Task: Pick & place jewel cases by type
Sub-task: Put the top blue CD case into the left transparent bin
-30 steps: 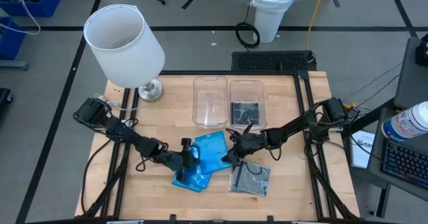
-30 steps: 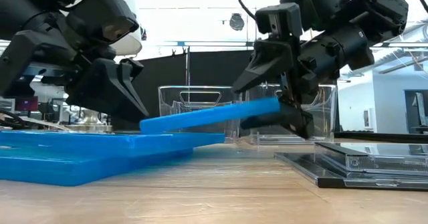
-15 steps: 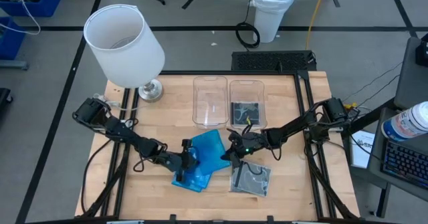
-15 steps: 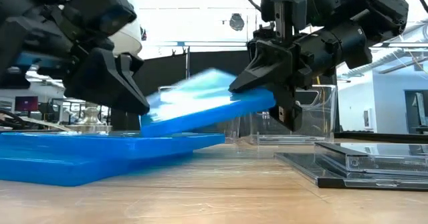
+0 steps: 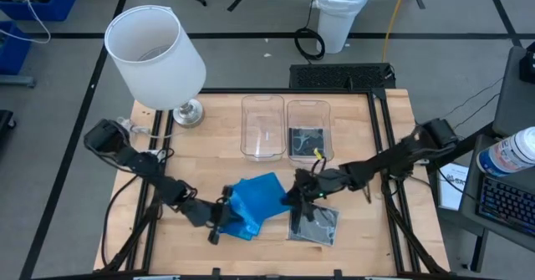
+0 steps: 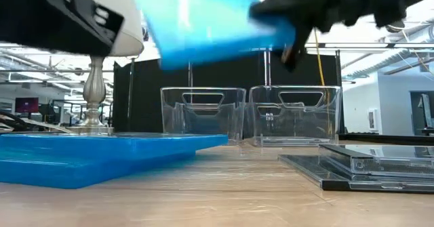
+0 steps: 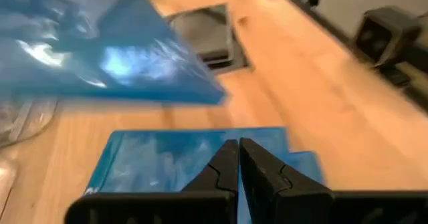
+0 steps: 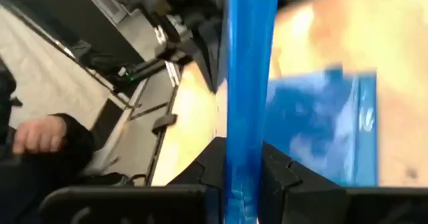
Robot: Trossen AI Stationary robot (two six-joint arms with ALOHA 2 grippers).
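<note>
The left gripper [image 5: 219,226] hangs with fingers pressed together and empty, just over the blue jewel cases [image 5: 238,224] stacked on the bench [image 5: 201,146]. The right gripper [image 5: 294,198] pinches the edge of a lifted blue jewel case [image 5: 257,193], beside the dark jewel cases [image 5: 313,223].

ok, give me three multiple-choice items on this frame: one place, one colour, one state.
1. Where does the dark case in a bin lie? A) right bin B) left bin C) both bins
2. What colour is the lifted case? A) grey B) blue C) red
3. What is the right tool doing? A) shut on the lifted case B) open above the table C) shut on nothing

Answers: 1 A, the dark case shows inside the right bin. 2 B, the lifted case is bright blue. 3 A, the right tool clamps the case's edge.
</note>
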